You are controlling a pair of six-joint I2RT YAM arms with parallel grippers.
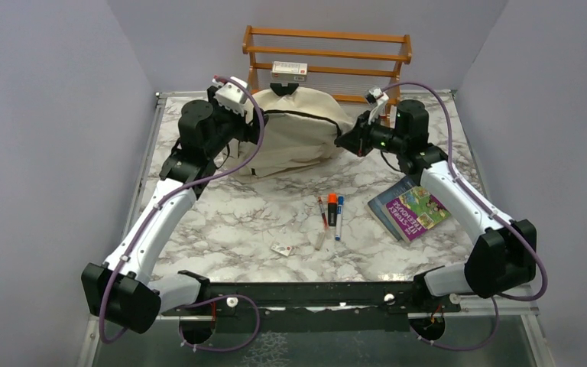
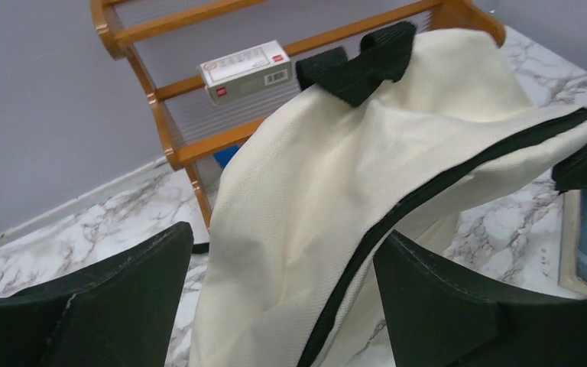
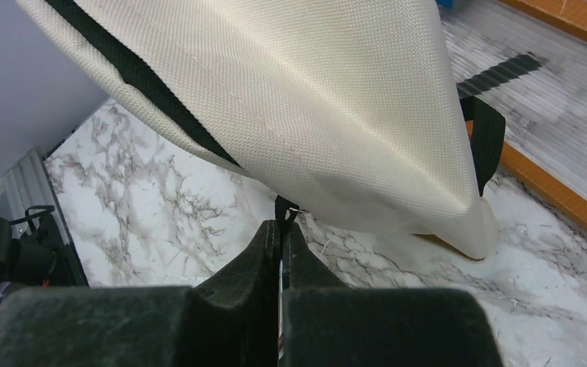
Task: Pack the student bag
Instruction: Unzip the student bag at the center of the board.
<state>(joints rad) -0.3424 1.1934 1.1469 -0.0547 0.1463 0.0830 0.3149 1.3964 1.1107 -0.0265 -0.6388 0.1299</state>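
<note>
In the top view, the student bag point(image 1: 306, 130) is lying slumped at the far side of the table point(image 1: 222, 222), just in front of a wooden rack point(image 1: 329, 46). The two arms are reaching to it from either side. The left tool point(image 1: 257, 122) is sitting at the bag's left edge and the right tool point(image 1: 349, 141) at its right corner. Pens point(image 1: 332, 210) and a book point(image 1: 409, 210) are lying nearer the arms, well apart from the bag.

In the left wrist view, the left tool's fingers point(image 2: 122, 290) are standing wide apart and gripping nothing. Cream cloth is hanging between and beyond them, crossed by the black zipper line point(image 2: 428, 195). I cannot tell whether either pad is brushing the cloth.

In the right wrist view, the right tool's fingers are pressing tight together on what looks like the small black zipper pull point(image 3: 284, 208), just under the bag's raised corner.

The bag is looking light, soft and limp, so it is likely going to sag and fold wherever it is not supported, and plain cloth is likely going to slip out of a shallow pinch. The firmer places to take hold are looking like the zipper pull, the stitched edge along the zipper and the black webbing at the top. While one tool is drawing the pull, the other probably needs to be pinching the edge beside the zipper to keep the cloth taut.
</note>
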